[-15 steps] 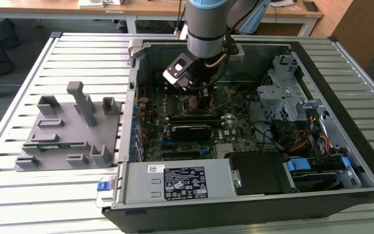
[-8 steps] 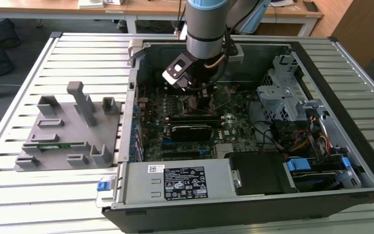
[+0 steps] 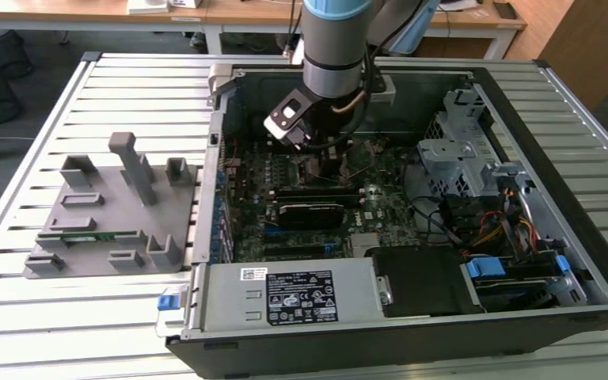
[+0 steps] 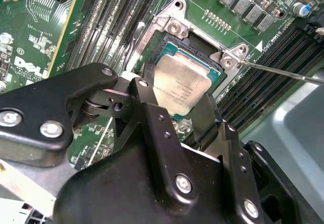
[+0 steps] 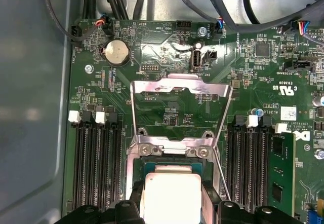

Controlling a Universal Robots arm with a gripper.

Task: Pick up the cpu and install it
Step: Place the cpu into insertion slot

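My jaws are closed on the cpu [image 4: 182, 82], one finger pressed to each of two opposite edges, so the small silvery square sits pinched between them. In both wrist views I hold it right over the open socket [image 4: 173, 29], its metal top facing up and the green-edged recess showing around its far corners. I cannot tell whether the chip rests in the recess or hangs just above it. In the first wrist view the cpu [image 5: 169, 196] lies just below the socket's hinge bar, and the load plate [image 5: 177, 86] is flipped back at an angle above the motherboard [image 5: 167, 117]. The thin retention lever [image 4: 283, 73] sticks out beside the socket, clear of the chip. Rows of black memory slots flank the socket on both sides, and a green memory stick [image 5: 282, 168] stands in one of them. In the exterior view my arm [image 3: 331, 47] reaches down into the open computer case [image 3: 573, 237], which lies on the slatted desk [image 3: 72, 332]. A grey parts fixture [image 3: 104, 214] sits on the desk at the exterior view's left, apart from the case.
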